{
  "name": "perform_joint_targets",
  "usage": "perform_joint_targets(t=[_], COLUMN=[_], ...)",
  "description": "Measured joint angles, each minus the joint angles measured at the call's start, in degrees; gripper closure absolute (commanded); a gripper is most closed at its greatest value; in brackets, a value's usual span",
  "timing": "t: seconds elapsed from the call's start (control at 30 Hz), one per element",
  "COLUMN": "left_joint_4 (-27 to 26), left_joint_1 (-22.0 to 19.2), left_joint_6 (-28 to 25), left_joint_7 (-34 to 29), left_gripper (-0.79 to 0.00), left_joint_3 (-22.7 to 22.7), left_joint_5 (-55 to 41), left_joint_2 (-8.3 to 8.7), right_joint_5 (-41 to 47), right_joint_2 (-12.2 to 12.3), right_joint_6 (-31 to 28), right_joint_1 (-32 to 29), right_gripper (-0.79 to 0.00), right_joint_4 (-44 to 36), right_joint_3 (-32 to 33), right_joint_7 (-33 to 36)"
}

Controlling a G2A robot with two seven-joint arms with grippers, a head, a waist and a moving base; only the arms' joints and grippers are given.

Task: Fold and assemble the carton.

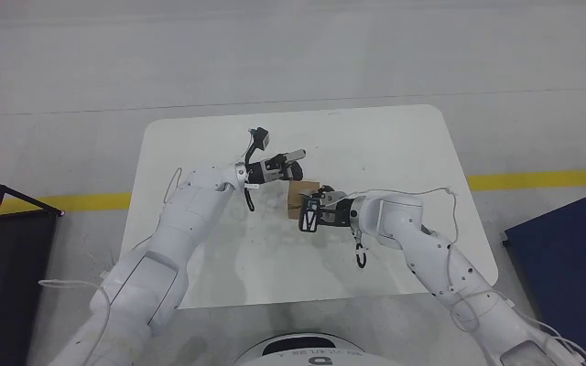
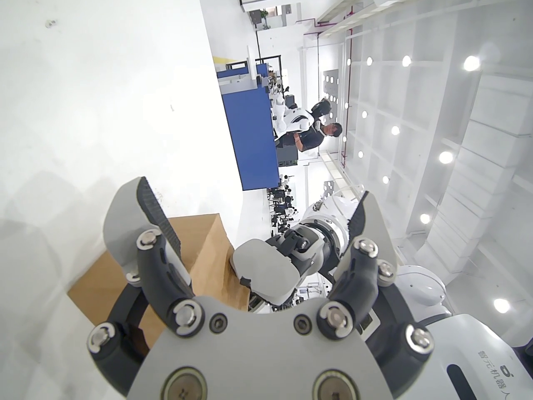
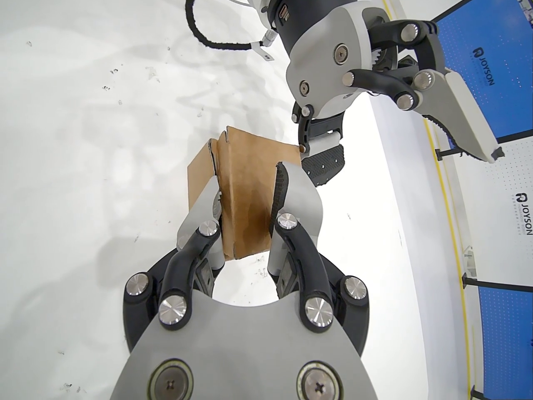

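Sitting pinched in the right pincer [image 3: 247,185], the carton [image 3: 245,156] neighbours the spread left pincer [image 2: 255,188].

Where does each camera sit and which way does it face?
Top view: high on the robot, facing down at the table; left pincer and right pincer meet at the carton.
Left wrist view: on that wrist, facing past the open left pincer across the table into the room.
Right wrist view: on that wrist, facing the tabletop past the right pincer, shut on the carton.
Both wrist views share the carton and the opposite pincer.
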Motion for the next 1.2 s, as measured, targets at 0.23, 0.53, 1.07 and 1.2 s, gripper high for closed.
perform_joint_targets(t=[0.23,0.53,1.07,1.2], left_joint_4=[-0.1,-0.2,0.2,0.4], left_joint_1=[0.0,0.0,0.0,0.0], left_joint_6=[0.0,0.2,0.3,-0.2], left_joint_7=[0.2,0.2,0.0,0.2], left_gripper=[-0.785,-0.785,-0.785,-0.785], left_joint_3=[-0.1,-0.3,-0.9,-1.7], left_joint_5=[0.4,0.7,0.6,-0.5], left_joint_2=[-0.06,-0.14,-0.22,-0.08], right_joint_5=[0.2,0.2,0.1,0.3], right_joint_2=[0.1,0.2,0.0,0.0], right_joint_6=[-1.1,-2.8,-4.4,-4.4], right_joint_1=[0.0,0.1,0.9,1.0], right_gripper=[-0.292,-0.277,-0.299,-0.308], right_joint_4=[-0.2,-0.5,0.6,0.7], right_joint_3=[0.2,0.1,-1.4,-1.4], right_joint_7=[-0.4,-0.6,-0.3,-0.2])
